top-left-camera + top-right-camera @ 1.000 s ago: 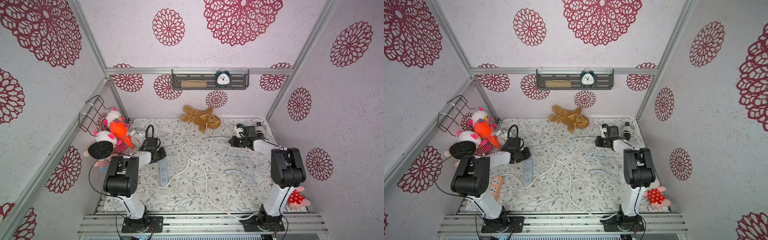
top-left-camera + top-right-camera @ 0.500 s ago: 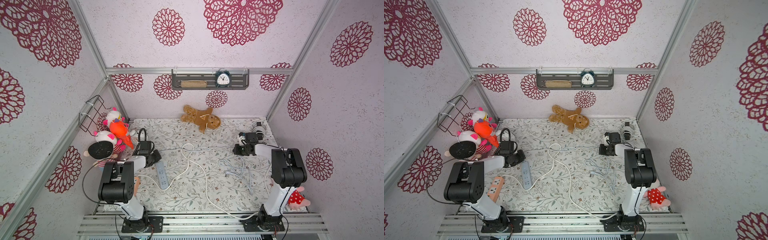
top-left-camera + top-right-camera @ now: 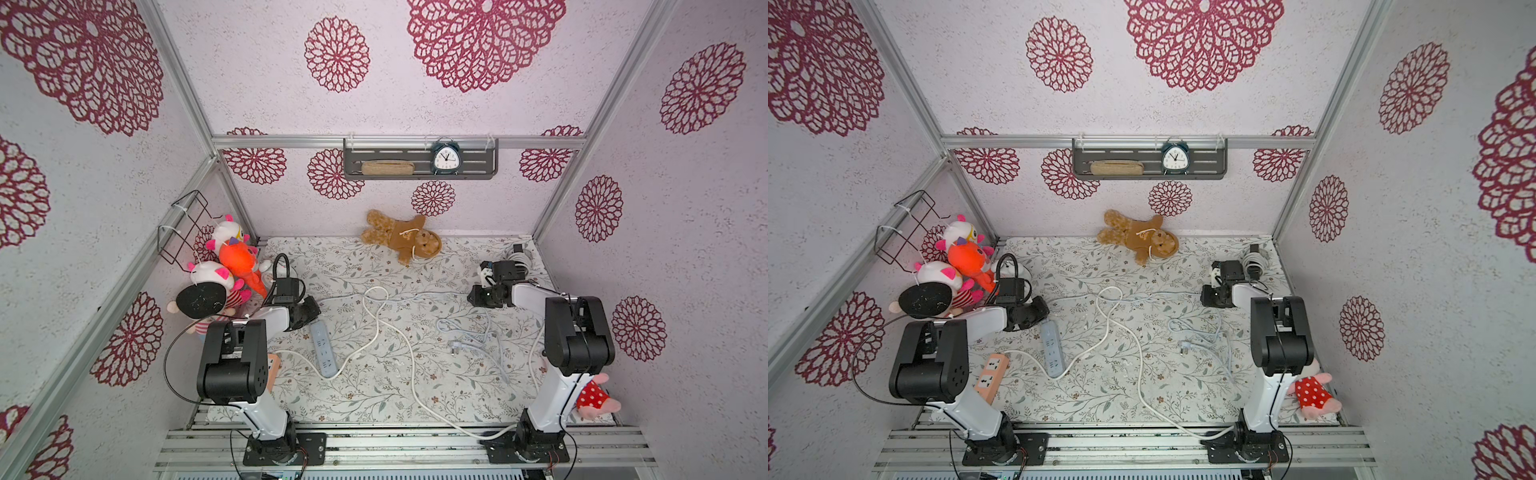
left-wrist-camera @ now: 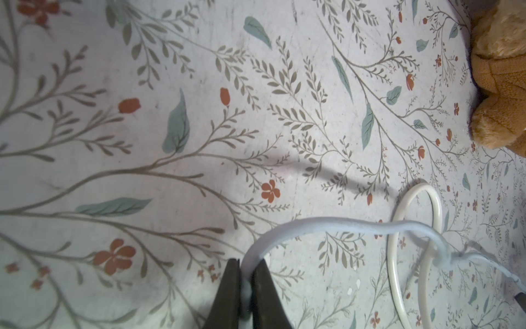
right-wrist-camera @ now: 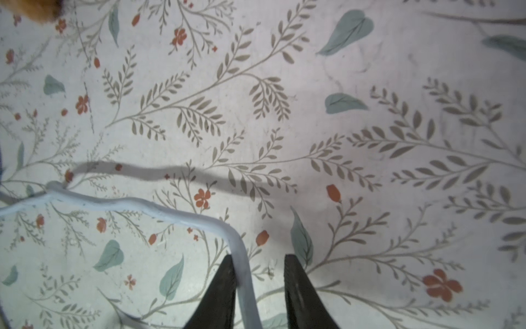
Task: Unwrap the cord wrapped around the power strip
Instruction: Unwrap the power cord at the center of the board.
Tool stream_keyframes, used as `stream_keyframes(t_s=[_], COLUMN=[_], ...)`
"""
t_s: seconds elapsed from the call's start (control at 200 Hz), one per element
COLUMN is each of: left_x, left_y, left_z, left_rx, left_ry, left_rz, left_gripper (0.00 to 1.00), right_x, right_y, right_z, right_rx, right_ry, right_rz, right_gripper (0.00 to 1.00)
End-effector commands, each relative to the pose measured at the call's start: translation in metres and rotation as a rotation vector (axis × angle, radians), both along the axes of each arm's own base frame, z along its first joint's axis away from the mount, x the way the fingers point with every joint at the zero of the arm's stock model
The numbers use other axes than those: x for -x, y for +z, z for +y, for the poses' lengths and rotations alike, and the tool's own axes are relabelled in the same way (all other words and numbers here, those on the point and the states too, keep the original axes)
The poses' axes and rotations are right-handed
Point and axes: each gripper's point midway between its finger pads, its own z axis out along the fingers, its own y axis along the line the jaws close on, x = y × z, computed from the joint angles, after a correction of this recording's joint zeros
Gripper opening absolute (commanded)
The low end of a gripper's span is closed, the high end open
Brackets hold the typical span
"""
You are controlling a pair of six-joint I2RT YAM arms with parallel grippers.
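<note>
The power strip lies flat on the counter toward the robot's left side. Its long axis runs from the left pincer down toward the front edge, and in both top views no turns of cord show around its body. The pale blue cord leaves the strip's far end and runs crosswise to that axis, spanning the counter to the right pincer, then falls in loose bends to the plug. The left pincer is by far the nearer, just beside the strip's far end, while the right one is well apart from it. In the left wrist view the left pincer is pressed together on the pale blue cord, which fills the narrow gap between the fingers. In the right wrist view the right pincer is spread, and the cord only leans against one finger. A white cable crosses this span and also meets the strip's near end, whether over or under I cannot tell. The unwrapping looks about done. What remains is probably to let go on the left without tugging the strip sideways.
</note>
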Motion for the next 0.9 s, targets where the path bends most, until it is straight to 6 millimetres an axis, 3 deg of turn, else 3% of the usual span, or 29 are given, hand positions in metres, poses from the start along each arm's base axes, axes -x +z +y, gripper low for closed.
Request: stream_keyframes(t_s=[0.0, 0.17, 0.47, 0.62, 0.74, 0.891], left_x=[-0.007, -0.008, -0.011, -0.015, -0.018, -0.02], left_y=[0.0, 0.0, 0.021, 0.051, 0.074, 0.092], left_z=[0.013, 0.007, 0.002, -0.003, -0.014, -0.042], left_rx=[-0.087, -0.09, -0.132, -0.187, -0.259, -0.299], left_ry=[0.051, 0.032, -0.007, -0.046, -0.097, -0.18], left_rz=[0.014, 0.017, -0.012, -0.048, -0.068, -0.105], left_gripper=[0.29, 0.5, 0.68, 0.75, 0.83, 0.9], right_x=[-0.008, -0.003, 0.006, -0.005, -0.022, -0.046], right_y=[0.018, 0.039, 0.07, 0.102, 0.128, 0.131], right_z=[-0.024, -0.026, -0.032, -0.072, -0.106, -0.146], right_rx=[0.067, 0.08, 0.117, 0.208, 0.301, 0.332], right_ry=[-0.059, -0.054, -0.059, -0.195, -0.305, -0.378], right_rz=[-0.028, -0.044, -0.079, -0.12, -0.178, -0.176], right_gripper=[0.4, 0.47, 0.57, 0.64, 0.76, 0.88])
